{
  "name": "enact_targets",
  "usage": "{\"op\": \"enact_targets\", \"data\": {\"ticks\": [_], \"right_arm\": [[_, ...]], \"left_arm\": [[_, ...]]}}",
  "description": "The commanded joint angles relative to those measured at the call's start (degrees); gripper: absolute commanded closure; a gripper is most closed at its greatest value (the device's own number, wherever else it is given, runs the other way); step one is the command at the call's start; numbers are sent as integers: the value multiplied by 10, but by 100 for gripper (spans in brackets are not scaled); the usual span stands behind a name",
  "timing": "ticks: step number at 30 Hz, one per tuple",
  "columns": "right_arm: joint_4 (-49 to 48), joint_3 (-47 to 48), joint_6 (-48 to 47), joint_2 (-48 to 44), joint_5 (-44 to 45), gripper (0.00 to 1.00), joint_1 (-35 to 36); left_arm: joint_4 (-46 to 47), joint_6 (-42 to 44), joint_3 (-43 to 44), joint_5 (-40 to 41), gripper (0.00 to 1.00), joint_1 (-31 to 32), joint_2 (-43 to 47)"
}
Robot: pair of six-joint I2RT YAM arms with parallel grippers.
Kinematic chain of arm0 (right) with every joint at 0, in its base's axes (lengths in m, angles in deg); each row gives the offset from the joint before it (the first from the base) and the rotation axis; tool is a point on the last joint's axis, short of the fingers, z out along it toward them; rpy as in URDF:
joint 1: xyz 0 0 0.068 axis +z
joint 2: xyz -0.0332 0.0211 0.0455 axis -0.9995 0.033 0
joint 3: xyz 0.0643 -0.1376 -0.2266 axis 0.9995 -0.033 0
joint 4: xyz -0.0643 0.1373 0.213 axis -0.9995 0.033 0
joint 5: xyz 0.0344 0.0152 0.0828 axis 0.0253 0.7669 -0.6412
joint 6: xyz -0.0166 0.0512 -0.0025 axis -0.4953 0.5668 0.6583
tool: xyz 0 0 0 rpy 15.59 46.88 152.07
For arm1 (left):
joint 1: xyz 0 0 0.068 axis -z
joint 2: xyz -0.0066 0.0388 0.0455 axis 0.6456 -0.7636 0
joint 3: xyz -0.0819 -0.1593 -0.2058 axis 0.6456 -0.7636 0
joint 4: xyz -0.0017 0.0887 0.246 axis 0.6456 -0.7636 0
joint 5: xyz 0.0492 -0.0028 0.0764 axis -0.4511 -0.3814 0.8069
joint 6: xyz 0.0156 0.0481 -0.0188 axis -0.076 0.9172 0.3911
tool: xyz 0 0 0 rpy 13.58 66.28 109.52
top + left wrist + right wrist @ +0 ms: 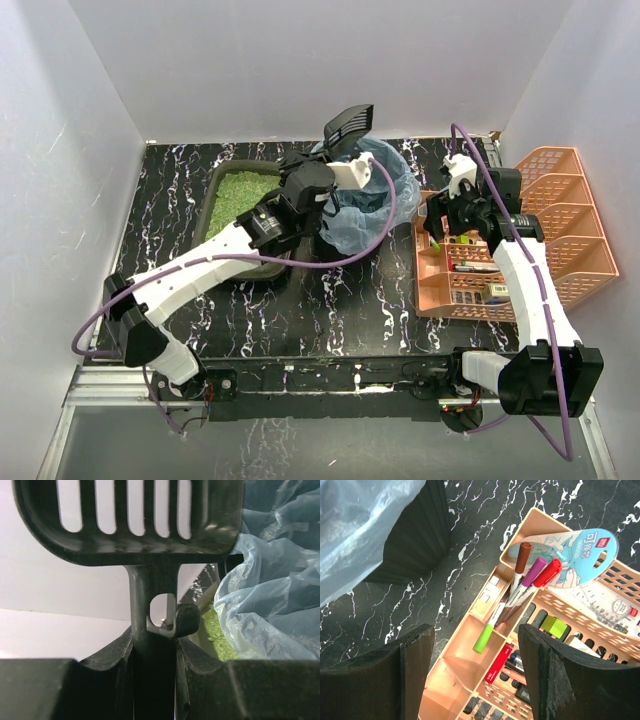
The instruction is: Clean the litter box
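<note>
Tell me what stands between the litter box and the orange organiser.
The blue-bagged bin stands there, with the left gripper holding the scoop above it; the top view shows this.

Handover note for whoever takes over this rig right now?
Left gripper: shut on the handle of the dark slatted plastic scoop, raised by the round bin lined with a blue bag.
Right gripper: open, empty, above the orange slatted organiser.
The dark olive-green litter box sits left of the bin, green litter inside.
Done: scoop picked up. Left: whether clumps remain cannot be seen; return scoop.
</note>
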Motion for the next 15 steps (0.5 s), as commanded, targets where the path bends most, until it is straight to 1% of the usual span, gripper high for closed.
{"op": "enact_targets", "data": {"ticks": [1, 4, 7, 10, 15], "right_arm": [[-16, 52, -14, 6, 12, 26, -3], [-16, 65, -14, 15, 29, 26, -3], [-16, 83, -3, 24, 43, 26, -3], [-14, 100, 4, 30, 46, 26, -3], [-7, 116, 9, 29, 43, 25, -2]], "left_arm": [[-193, -197, 81, -83, 100, -32, 37], [-277, -278, 121, -143, 100, -61, 38], [-332, -349, 142, -204, 100, -97, 45], [-367, -422, 133, -290, 100, -152, 65], [-391, -509, 77, -432, 100, -268, 111]]}}
